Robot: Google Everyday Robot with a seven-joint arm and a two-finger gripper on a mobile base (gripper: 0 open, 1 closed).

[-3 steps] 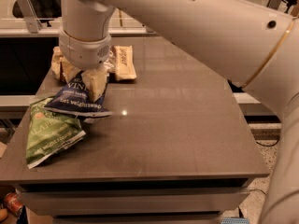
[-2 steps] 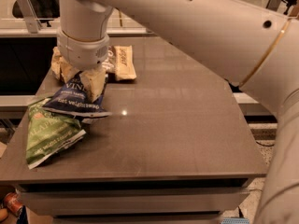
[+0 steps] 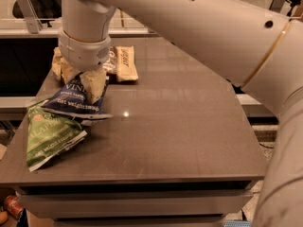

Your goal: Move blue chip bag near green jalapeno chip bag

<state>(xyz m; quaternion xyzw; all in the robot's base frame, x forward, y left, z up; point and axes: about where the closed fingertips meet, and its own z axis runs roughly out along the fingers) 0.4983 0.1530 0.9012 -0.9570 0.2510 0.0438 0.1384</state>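
The blue chip bag, navy with white lettering, lies on the dark table at the left. Its lower left edge overlaps the top of the green jalapeno chip bag, which lies flat near the table's front left corner. My gripper points down over the upper end of the blue bag. Its tan fingers stand apart on either side of the bag's top, so the gripper is open. The wrist hides the bag's top edge.
A brown-and-cream chip bag lies at the table's back, just right of the gripper. My large white arm spans the top and right of the view. The table's left edge runs close to the green bag.
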